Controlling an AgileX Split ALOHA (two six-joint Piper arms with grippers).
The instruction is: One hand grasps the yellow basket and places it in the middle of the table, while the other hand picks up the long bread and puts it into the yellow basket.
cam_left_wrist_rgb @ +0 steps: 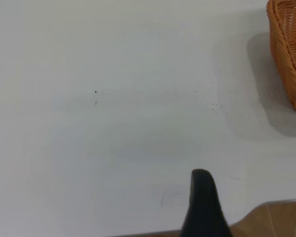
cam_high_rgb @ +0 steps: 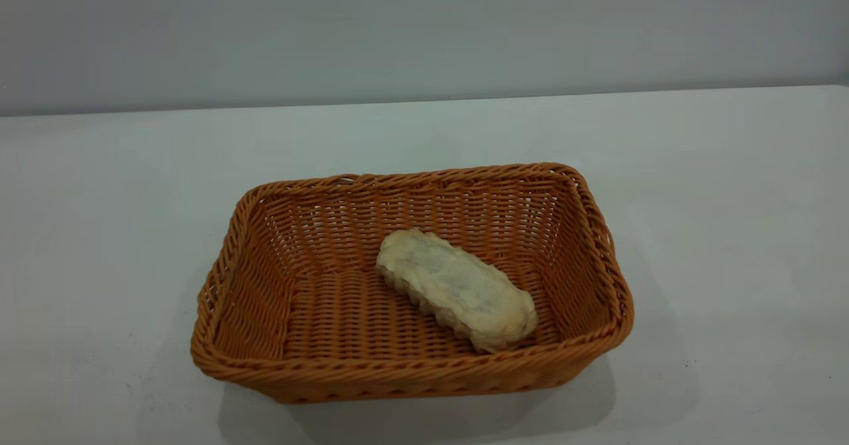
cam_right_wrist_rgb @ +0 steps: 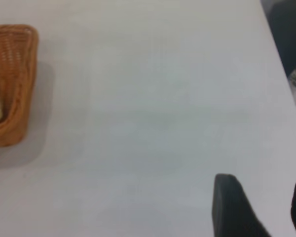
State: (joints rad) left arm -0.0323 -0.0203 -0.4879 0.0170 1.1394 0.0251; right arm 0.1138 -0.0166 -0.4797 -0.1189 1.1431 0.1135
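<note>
Bread lies underside-up in basket, mid-table — bare top all round. Right gripper spread, empty, near table edge; left gripper's state — can't tell.

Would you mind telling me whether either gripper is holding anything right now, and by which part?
Nothing is held. The long bread lies in the yellow basket, and both wrist views show only bare table at the grippers.

The basket is a rectangular orange-tan wicker container with sloping open-weave sides and a braided rim, standing upright near the middle of the white counter. The bread lies inside on the basket floor, pale flat underside up, set diagonally toward the right end.
</note>
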